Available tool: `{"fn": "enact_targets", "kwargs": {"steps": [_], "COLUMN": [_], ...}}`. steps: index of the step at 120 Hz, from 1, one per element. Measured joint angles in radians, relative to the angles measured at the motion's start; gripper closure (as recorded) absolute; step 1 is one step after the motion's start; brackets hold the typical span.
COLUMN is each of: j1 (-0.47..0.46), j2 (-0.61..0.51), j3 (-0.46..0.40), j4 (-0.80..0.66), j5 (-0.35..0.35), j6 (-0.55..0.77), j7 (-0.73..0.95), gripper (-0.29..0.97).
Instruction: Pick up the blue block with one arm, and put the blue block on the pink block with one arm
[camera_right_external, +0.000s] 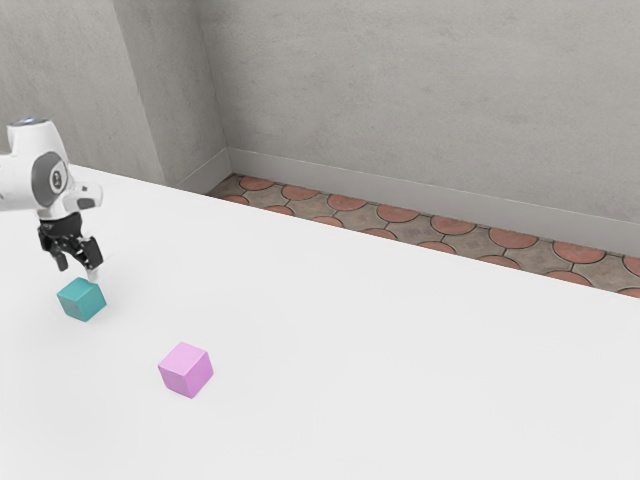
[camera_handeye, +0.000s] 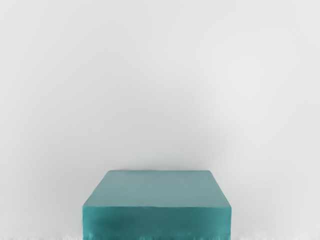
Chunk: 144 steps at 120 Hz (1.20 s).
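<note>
A white table (camera_right_external: 400, 340) was seen in a grey-walled room. The blue block (camera_right_external: 81, 299) rested on it at the exterior view's left, not yet lifted. The gripper (camera_right_external: 78, 268) was held just above the block, at twelve o'clock, its jaws spread with nothing between them. The pink block (camera_right_external: 185, 369) lay apart, at about four o'clock from the blue one, its top bare. The task was judged barely begun: descent, grasp, lift, carry and stacking were all left. The pink block, the arm and a tiled floor (camera_right_external: 450, 225) were given by the exterior view. In the wrist view the blue block (camera_handeye: 156, 202) was shown close under the hand, squarely faced.
</note>
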Motion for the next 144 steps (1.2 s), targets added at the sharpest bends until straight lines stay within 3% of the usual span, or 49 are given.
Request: {"fn": "enact_targets", "kwargs": {"steps": [109, 144], "j1": [0.016, 0.016], "j2": [0.022, 0.028], "j3": [0.000, 0.001], "j4": [-0.090, -0.092], "j5": [-0.081, -0.088], "j6": [0.103, 0.116], "j7": [0.126, 0.139], "gripper": [0.01, 0.24]}}
